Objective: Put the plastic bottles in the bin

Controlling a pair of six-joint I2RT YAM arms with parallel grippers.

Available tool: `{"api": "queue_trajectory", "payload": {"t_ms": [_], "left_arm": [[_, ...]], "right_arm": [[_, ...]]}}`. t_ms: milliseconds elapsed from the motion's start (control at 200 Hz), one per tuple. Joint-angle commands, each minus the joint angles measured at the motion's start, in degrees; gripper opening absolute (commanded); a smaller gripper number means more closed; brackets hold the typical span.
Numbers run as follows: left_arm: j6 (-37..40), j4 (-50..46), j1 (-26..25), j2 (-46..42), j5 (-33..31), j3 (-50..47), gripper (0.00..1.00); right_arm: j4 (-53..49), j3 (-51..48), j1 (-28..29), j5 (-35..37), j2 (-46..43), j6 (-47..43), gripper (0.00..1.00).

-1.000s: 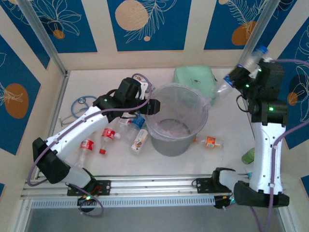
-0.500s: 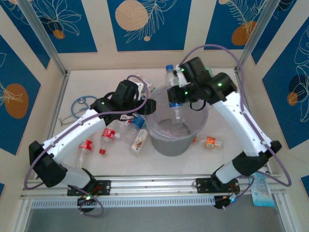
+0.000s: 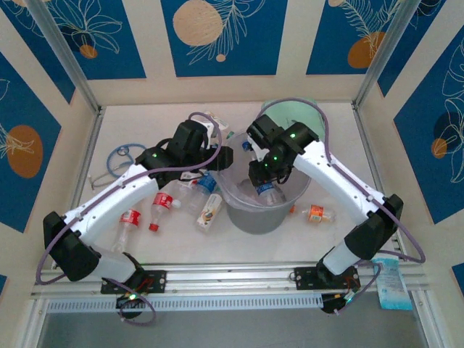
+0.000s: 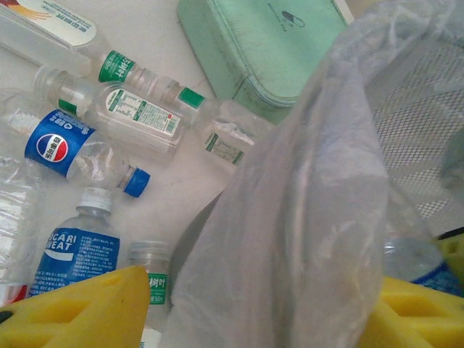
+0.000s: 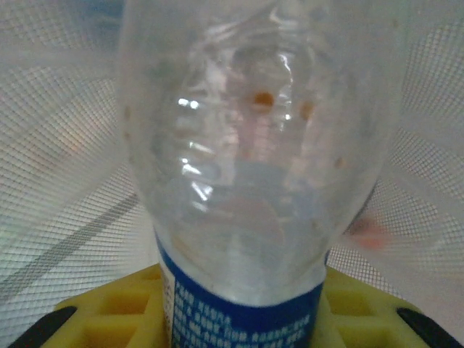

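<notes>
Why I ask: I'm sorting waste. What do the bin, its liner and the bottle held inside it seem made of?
Round grey bin: fine matte mesh in the wrist views, metal or plastic unclear. Clear bag liner: thin glossy plastic film, crinkled and translucent. Clear blue-labelled bottle: thin transparent plastic, shiny highlights, dented wall.

The right gripper (image 3: 261, 176) hangs over the grey bin (image 3: 243, 216), its jaws on a clear bottle (image 3: 270, 193) that points down into it. The left gripper (image 3: 223, 158) sits at the bin's left rim. More bottles (image 3: 163, 203) lie on the desk (image 3: 145, 123) to the left, and an orange-labelled bottle (image 3: 317, 213) lies to the right.
</notes>
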Motion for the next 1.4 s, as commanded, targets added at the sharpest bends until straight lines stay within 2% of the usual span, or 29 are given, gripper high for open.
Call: {"api": "queue_trajectory", "payload": {"t_ms": [0,65,135,220,265,365,605,785,1006,1081,1206,1396], "left_arm": [[-0.64,1.0,0.27,-1.01,-0.87,-1.02,0.65],[-0.79,1.21,0.31,-1.0,-0.98,-1.29,0.65],[-0.96,1.62,0.32,-0.94,-1.05,-1.6,0.65],[-1.31,2.07,0.36,-0.68,-0.88,-1.82,0.65],[-1.49,2.24,0.36,-0.6,-0.72,-1.9,0.65],[-1.67,2.57,0.36,-0.51,-0.35,-2.01,0.65],[-0.26,2.31,1.05,-0.68,-0.09,-0.65,0.66],[2.61,-0.54,3.09,-1.37,-0.2,2.49,0.71],[10.56,-10.19,7.05,-4.51,-6.09,7.96,0.85],[11.92,-14.38,9.93,-6.44,-7.38,8.33,0.87],[12.26,-23.24,17.77,-9.54,-8.97,5.73,0.87],[11.25,-30.6,29.0,-13.44,-12.37,-5.88,0.87]], "right_arm": [[5.72,-5.42,-0.66,-2.67,-1.11,-0.02,0.01],[8.85,-8.5,-0.77,-2.84,-1.37,0.11,0.07],[12.77,-12.06,-1.07,-3.38,-1.82,0.47,0.19],[16.03,-15.45,-1.56,-4.48,-2.22,1.35,0.46],[16.88,-16.68,-1.74,-4.6,-2.33,1.8,0.56],[16.26,-16.8,-1.83,-4.34,-2.85,1.68,0.65],[9.51,-9.99,-1.83,-3.46,-5.53,-0.01,0.74],[3.71,-2.97,-1.84,-3.35,-7.73,-1.9,0.76],[-2.01,6.13,-1.17,-7.58,-9.35,-5.2,0.79],[-5.31,11.87,-0.11,-8.27,-8.44,-5.21,0.81],[-6.55,18.75,1.64,-4.64,-7.58,-6.24,0.81],[3.75,19.29,-0.38,-3.64,-9.76,-7.31,0.8]]}}
